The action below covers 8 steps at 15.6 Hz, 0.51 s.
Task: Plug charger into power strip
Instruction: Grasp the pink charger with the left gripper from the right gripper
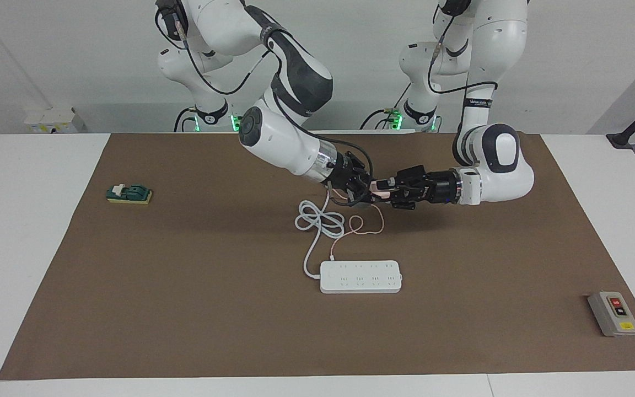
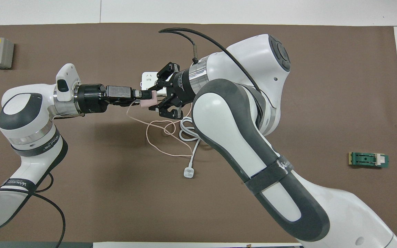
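Above the brown mat, left gripper (image 1: 385, 188) and right gripper (image 1: 362, 185) both clasp the small pale-pink cube charger (image 1: 376, 189); mistimed release could drop it.

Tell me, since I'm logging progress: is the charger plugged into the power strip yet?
No, the charger is held up between both claws, apart from the power strip lying on the mat.
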Each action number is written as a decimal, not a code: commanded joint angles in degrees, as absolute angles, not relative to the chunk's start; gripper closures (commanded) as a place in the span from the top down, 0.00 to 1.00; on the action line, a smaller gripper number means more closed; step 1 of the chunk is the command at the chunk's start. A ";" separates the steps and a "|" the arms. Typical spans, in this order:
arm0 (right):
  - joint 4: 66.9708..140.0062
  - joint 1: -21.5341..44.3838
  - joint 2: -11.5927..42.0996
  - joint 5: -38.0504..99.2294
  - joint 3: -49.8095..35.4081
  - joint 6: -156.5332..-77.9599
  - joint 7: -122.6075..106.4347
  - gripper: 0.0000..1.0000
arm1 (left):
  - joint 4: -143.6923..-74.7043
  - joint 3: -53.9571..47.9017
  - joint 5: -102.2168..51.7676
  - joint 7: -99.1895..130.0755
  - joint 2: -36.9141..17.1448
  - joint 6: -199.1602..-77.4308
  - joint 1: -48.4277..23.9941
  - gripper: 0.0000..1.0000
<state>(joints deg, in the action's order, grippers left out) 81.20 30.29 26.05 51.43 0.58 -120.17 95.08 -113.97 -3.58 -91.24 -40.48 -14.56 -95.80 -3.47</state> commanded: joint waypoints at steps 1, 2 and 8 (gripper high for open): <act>80.16 30.06 26.98 52.56 0.44 -119.53 96.59 0.00 | -113.47 -3.25 -92.29 -41.84 -14.68 -94.31 -3.52 0.00; 80.16 30.06 26.90 52.65 0.44 -119.62 96.59 0.26 | -113.38 -3.25 -92.29 -41.84 -14.68 -94.31 -3.52 0.00; 80.16 29.62 26.89 52.38 0.44 -119.71 98.17 1.00 | -110.58 -2.90 -91.94 -40.78 -15.03 -94.39 -3.25 0.00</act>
